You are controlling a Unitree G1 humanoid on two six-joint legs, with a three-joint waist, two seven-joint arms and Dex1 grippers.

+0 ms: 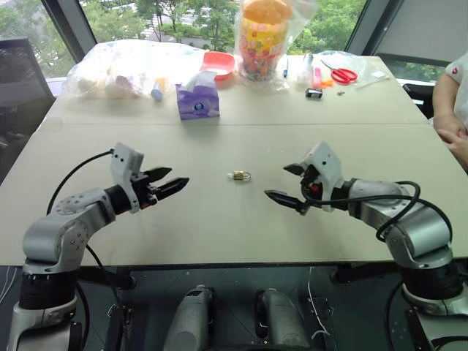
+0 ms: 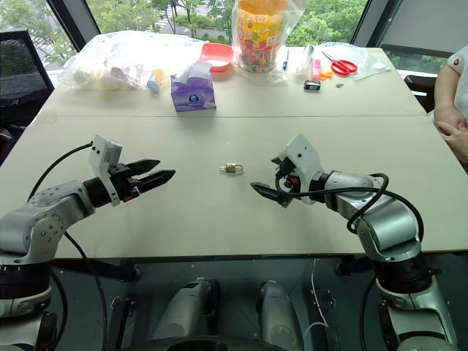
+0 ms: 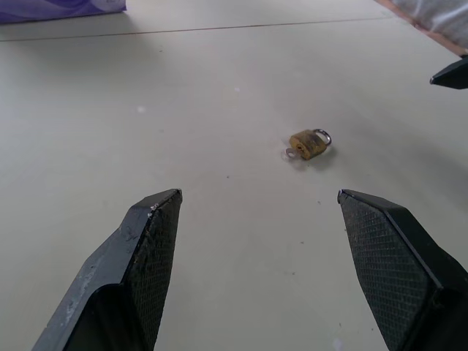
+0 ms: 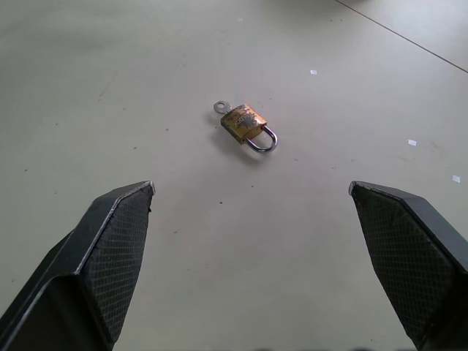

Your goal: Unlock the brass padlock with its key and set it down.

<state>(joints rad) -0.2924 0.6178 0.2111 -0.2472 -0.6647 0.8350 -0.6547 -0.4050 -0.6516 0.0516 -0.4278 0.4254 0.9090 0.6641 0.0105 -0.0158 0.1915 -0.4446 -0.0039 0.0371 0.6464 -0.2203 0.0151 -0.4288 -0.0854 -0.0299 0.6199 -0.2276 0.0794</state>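
Observation:
The brass padlock (image 1: 239, 175) lies flat on the beige table (image 1: 219, 227), midway between my two grippers. Its silvery shackle looks closed in the right wrist view. The key (image 4: 221, 107) sticks out of the padlock's (image 4: 245, 123) bottom end, also seen as a small silvery key (image 3: 291, 153) beside the brass body (image 3: 308, 142). My left gripper (image 1: 179, 175) hovers open to the left of the lock, pointing at it. My right gripper (image 1: 276, 181) hovers open on the right, also aimed at it. Neither touches the lock or holds anything.
At the table's far side stand a purple tissue box (image 1: 197, 99), a red bowl (image 1: 218, 64), a bagged candy jar (image 1: 263, 36), plastic bags (image 1: 124, 69), red scissors (image 1: 342, 73) and a small black-and-silver object (image 1: 314, 93). A person's arm (image 1: 453, 124) rests at the right edge.

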